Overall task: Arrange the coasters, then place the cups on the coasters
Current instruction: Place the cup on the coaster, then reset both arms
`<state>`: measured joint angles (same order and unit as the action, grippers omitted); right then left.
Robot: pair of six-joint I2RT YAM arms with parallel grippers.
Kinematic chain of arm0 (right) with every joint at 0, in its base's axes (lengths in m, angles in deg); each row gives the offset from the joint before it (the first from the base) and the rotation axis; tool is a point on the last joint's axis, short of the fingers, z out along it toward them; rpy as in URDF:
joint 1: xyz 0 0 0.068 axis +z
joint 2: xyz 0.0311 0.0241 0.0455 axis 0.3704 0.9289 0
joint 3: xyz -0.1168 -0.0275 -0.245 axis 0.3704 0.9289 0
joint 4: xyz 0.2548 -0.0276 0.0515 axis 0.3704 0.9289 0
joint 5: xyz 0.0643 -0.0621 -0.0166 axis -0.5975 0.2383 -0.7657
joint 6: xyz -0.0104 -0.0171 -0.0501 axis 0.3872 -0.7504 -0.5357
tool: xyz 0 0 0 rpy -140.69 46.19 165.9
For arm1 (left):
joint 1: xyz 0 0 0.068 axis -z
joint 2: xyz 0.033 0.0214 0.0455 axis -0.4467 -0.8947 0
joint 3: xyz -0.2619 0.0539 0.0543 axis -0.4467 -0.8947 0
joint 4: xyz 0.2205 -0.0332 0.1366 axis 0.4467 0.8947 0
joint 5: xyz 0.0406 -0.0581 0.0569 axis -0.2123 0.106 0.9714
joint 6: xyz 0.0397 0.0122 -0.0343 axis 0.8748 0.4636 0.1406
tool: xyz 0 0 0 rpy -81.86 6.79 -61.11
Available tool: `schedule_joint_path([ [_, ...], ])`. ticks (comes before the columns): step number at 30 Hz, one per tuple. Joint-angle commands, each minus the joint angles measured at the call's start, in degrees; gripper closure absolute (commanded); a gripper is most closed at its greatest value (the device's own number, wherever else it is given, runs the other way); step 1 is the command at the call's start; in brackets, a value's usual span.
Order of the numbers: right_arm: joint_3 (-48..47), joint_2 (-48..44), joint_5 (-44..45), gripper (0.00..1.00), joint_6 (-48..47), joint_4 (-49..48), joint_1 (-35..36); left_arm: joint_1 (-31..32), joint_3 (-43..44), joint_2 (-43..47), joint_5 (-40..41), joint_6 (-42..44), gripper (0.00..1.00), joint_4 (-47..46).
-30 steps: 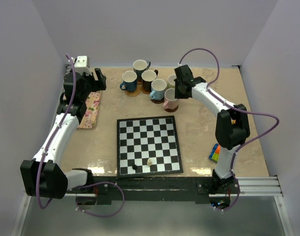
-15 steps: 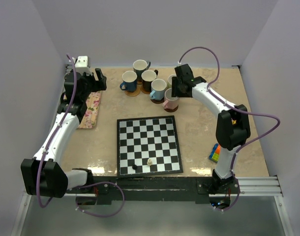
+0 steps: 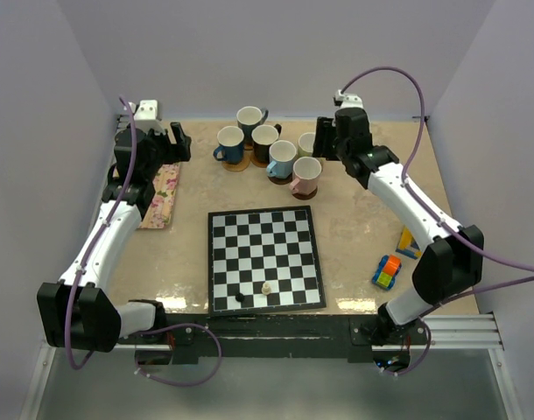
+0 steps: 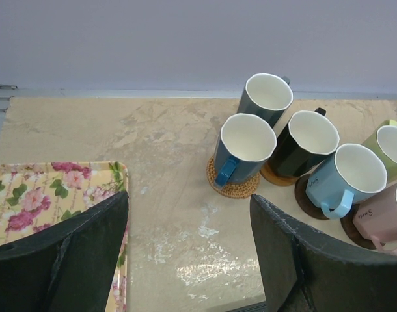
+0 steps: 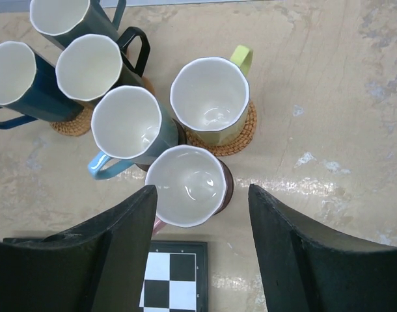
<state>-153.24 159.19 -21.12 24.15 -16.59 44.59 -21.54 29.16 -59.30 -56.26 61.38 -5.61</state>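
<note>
Six cups cluster at the back of the table. The pink cup stands on a dark coaster, directly below my open right gripper, whose fingers hang clear of it on either side. The pale green cup sits on a woven coaster. The light blue cup, the black cup and the dark blue cup each rest on a coaster. The base of the teal cup is hidden. My left gripper is open over bare table, left of the cups.
A floral mat lies under the left arm. The chessboard with two pieces fills the middle front. A colourful toy and an orange object lie at the right.
My right gripper has opened off the pink cup and drawn up and back, the arm's elbow swinging out to the right. The pink cup stays on its coaster. The left arm has not moved.
</note>
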Motion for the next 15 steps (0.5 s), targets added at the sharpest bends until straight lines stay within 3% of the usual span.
schedule_joint_path([
  [1,5.42,-4.55,0.69,0.37,-1.54,-7.22,0.09,-0.42,-0.81,1.12,-0.75,1.32,0.2,-2.58],
  [8,17.29,-12.81,-0.98,0.33,-0.58,-20.58,-0.35,-0.69,-0.99,2.45,2.33,-0.87,0.2,-1.44],
  [15,21.43,-16.15,-6.07,0.32,0.04,-25.16,-7.29,-6.82,-2.74,4.99,4.0,-4.13,0.18,0.23],
])
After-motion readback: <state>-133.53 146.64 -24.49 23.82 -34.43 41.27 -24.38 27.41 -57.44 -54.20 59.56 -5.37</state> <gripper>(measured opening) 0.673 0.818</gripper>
